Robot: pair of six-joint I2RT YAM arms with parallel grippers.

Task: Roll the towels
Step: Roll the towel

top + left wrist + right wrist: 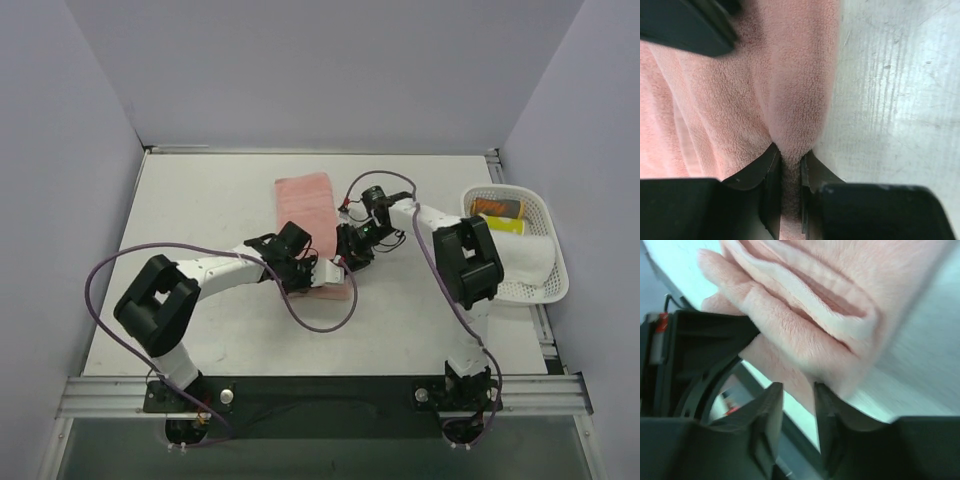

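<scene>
Two grippers are placed at the near end of the pink towel [306, 208], which is laid on the table [200, 200] with its long axis running from the arms toward the far wall, slightly slanted. The left gripper [789, 156] is drawn nearly closed, with a raised fold of the pink cloth pinched between its jaws. The right gripper [799, 390] is opening at the cloth's layered edge, just beside the left one. The rest of the towel is stretched away from both sets of jaws, so a roll would probably be carried forward along that axis. No object is seen on that stretch; only a purple cable [320, 326] is looped just in front of the near end. The white towel [527, 256] is kept well apart, in the basket [553, 225] at the right.
</scene>
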